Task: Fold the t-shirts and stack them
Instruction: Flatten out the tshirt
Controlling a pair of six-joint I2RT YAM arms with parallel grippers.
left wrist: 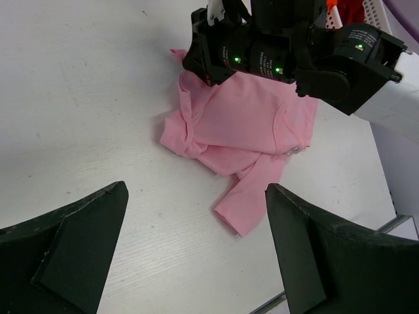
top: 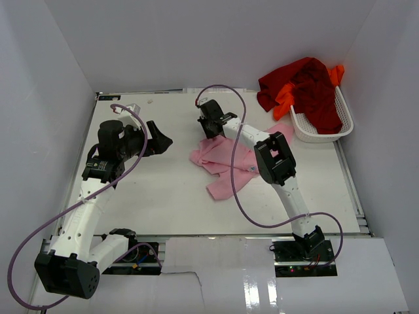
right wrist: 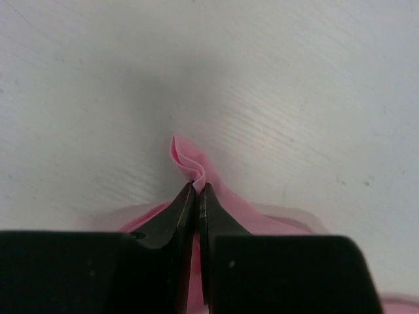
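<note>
I see the right hand (right wrist: 198, 186) pinched tight on a small fold at the far left edge of the light pink t-shirt (top: 224, 165). This shirt lies crumpled on the white tabletop (top: 150, 196), a little right of the middle. The left hand (left wrist: 196, 190) hangs above the tabletop to the left of the shirt, its fingers spread wide and holding nothing. The dark red t-shirt (top: 317, 91) and the bright orange t-shirt (top: 283, 98) lie heaped over the white mesh basket (top: 308, 134) at the far right corner, the red one mostly on top.
</note>
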